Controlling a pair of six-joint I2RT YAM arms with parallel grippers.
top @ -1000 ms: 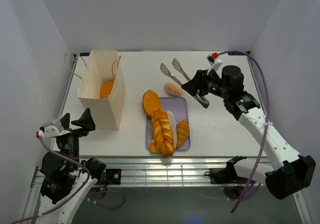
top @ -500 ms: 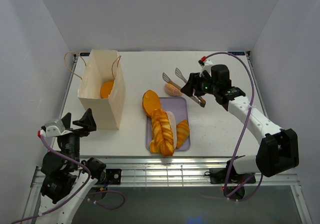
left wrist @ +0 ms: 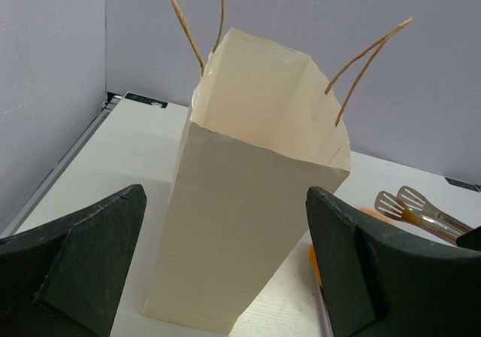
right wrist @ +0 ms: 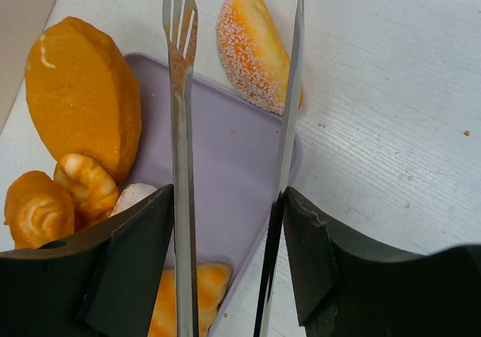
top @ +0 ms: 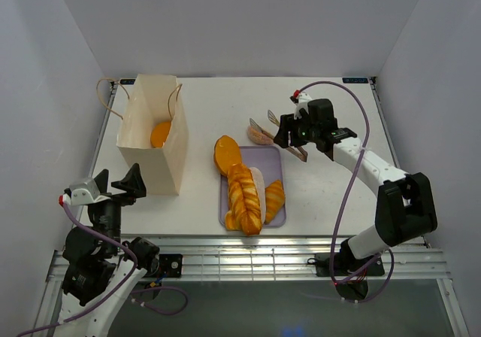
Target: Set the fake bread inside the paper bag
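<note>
Right gripper (top: 289, 135) — clamped on tongs (top: 261, 124), tips at the bun (top: 258, 135), frame centre.
Left gripper (top: 124, 185) — fingers apart, lower left, near the bag (top: 175, 156).
Most bread (top: 244, 194) on tray (top: 270, 164); one piece (top: 160, 134) inside bag, upper left.

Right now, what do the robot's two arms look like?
The left arm and right arm are both white tubes with chunky black joints. A purple cable loops along each one, with a tiny red tip by the wrist. Their fingers are black wedges.
</note>
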